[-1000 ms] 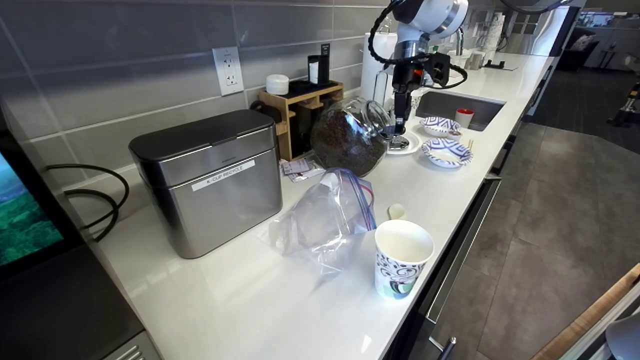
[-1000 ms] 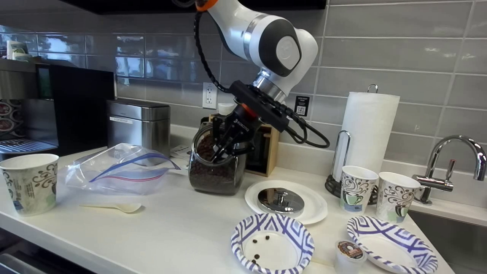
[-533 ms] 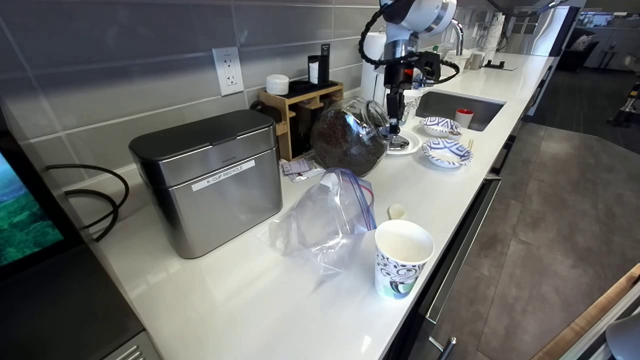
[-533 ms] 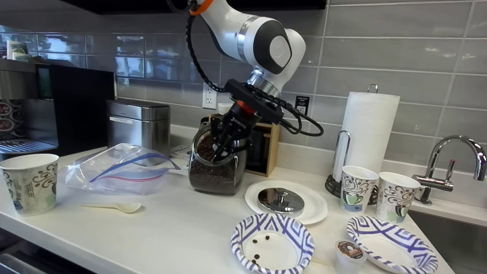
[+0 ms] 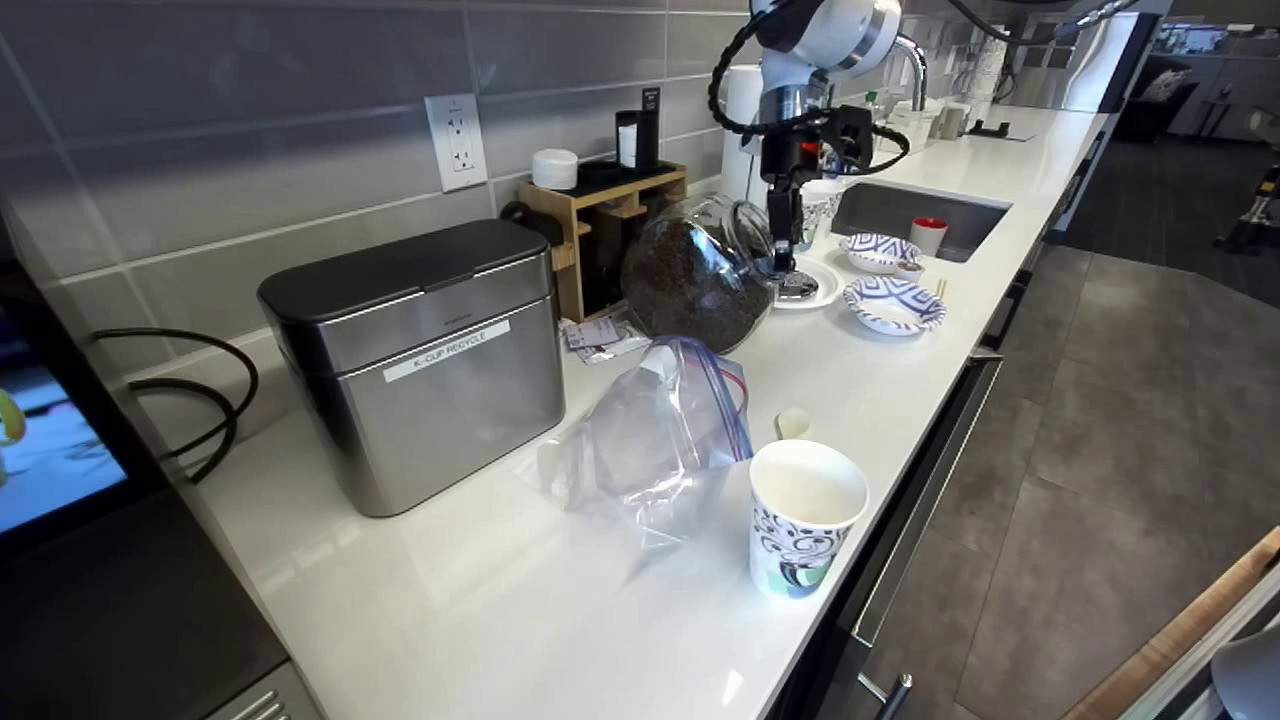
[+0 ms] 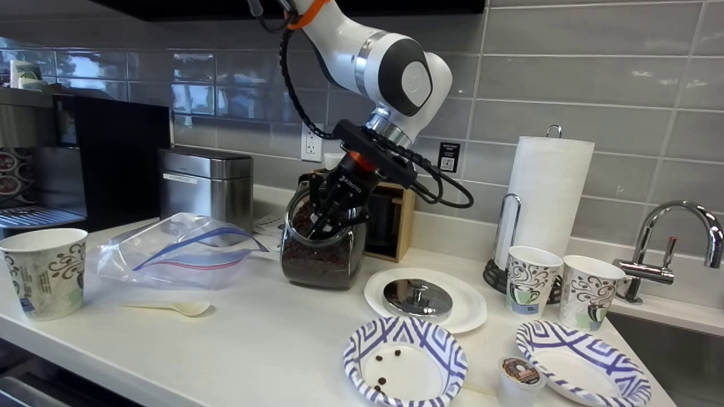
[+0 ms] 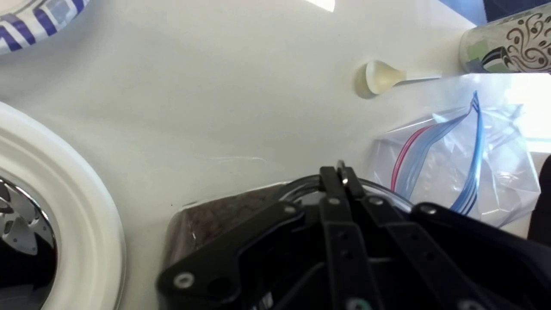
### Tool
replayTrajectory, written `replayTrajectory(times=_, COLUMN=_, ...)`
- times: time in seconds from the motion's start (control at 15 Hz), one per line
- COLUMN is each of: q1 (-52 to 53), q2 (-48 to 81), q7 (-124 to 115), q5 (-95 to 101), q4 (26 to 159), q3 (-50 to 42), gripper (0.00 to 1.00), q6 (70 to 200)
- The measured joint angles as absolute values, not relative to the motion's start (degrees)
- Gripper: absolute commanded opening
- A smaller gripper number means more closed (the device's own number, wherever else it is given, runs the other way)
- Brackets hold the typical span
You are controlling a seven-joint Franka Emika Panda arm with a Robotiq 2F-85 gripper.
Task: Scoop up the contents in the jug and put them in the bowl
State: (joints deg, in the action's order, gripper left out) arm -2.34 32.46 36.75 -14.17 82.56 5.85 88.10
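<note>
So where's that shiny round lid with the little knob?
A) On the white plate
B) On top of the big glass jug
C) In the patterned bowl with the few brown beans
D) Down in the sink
A: in an exterior view the shiny lid lies knob-up on the white plate, beside the jug, whose mouth is uncovered.

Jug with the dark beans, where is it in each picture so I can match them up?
In an exterior view: the jug, slightly above and right of centre.
In an exterior view: the jug, slightly below and left of centre.
In the wrist view: the jug, bottom centre, partly hidden by the gripper.
Shared landmark: the clear zip bag, near it in all three.
</note>
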Motion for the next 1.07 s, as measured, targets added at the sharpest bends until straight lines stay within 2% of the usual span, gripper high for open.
replayTrajectory(times=1.07, q1=-6.3, q2=36.4, q7=36.8, q5=-25.7, q4=79.4, q3=7.0, gripper=0.01, q6=80.8)
